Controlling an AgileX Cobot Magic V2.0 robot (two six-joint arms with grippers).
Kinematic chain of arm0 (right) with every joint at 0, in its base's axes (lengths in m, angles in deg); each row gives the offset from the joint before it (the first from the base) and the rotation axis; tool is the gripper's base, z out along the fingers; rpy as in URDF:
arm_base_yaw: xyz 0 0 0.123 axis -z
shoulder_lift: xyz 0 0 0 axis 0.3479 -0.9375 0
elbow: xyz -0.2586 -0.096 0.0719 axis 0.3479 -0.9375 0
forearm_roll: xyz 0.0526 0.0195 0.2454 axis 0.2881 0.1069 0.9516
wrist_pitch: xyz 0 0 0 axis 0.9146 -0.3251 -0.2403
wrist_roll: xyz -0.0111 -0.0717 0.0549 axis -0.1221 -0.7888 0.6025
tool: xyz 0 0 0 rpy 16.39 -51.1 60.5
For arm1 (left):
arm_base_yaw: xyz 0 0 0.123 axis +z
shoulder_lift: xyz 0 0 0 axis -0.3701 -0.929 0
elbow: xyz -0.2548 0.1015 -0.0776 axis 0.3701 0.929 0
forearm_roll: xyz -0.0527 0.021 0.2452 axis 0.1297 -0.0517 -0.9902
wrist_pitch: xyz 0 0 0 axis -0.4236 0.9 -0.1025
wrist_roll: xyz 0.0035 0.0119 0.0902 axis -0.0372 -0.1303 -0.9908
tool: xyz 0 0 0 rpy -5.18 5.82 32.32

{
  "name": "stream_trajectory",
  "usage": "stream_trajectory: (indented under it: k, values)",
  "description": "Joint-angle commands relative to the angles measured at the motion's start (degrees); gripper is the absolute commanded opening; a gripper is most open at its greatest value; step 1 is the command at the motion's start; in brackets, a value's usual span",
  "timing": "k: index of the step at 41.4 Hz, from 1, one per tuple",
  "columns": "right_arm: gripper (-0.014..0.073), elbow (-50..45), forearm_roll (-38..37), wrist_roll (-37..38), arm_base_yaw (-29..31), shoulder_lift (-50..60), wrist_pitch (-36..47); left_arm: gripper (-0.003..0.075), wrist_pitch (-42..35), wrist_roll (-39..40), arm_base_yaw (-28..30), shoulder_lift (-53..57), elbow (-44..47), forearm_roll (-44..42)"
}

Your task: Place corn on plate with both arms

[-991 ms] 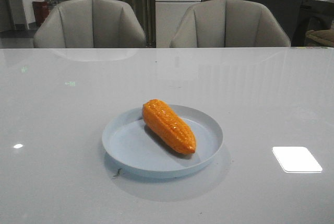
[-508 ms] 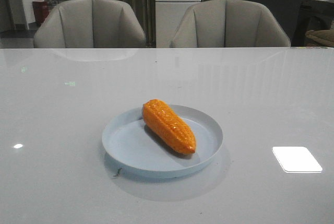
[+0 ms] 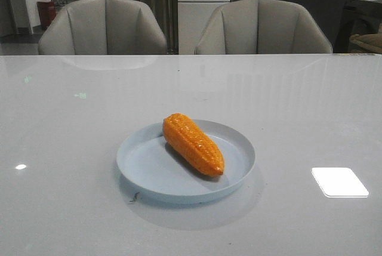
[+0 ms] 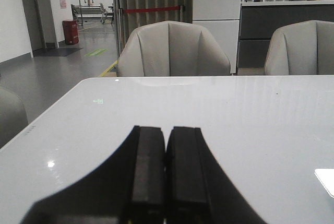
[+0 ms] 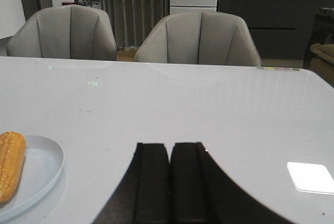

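Tabletop (image 3: 71, 148) fills most of the front view, glossy and pale. Lower centre of that frame sits the plate (image 3: 140, 175), with the corn (image 3: 193, 144) lying diagonally across it, blunt end toward upper left, tip toward lower right, fully inside the rim. Neither arm appears in the front view. At the bottom of each wrist frame, the left gripper (image 4: 166, 177) and the right gripper (image 5: 169, 182) have their fingers pressed together, holding nothing. Placing looks complete; what remains, I judge, is only to keep both arms clear of the plate.
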Motion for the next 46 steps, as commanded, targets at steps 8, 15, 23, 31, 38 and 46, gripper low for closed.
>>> stream_trajectory:
  k: [8, 15, 23, 31, 38, 46]
  values:
    - [0.0056, 1.19, 0.0, 0.1, 0.07, 1.26, 2.44, 0.009, -4.61, 0.4, -0.4, 0.87, 2.07, 0.07]
    - [0.0056, 1.19, 0.0, 0.1, 0.07, 1.26, 2.44, 0.009, -4.61, 0.4, -0.4, 0.87, 2.07, 0.07]
    - [0.0056, 1.19, 0.0, 0.1, 0.07, 1.26, 2.44, 0.009, -4.61, 0.4, -0.4, 0.87, 2.07, 0.07]
    - [0.0056, 1.19, 0.0, 0.1, 0.07, 1.26, 2.44, 0.009, -4.61, 0.4, -0.4, 0.87, 2.07, 0.07]
    - [0.0056, 1.19, 0.0, 0.1, 0.07, 1.26, 2.44, 0.009, -4.61, 0.4, -0.4, 0.87, 2.07, 0.07]
    - [0.0056, 1.19, 0.0, 0.1, 0.07, 1.26, 2.44, 0.009, -4.61, 0.4, -0.4, 0.87, 2.07, 0.07]
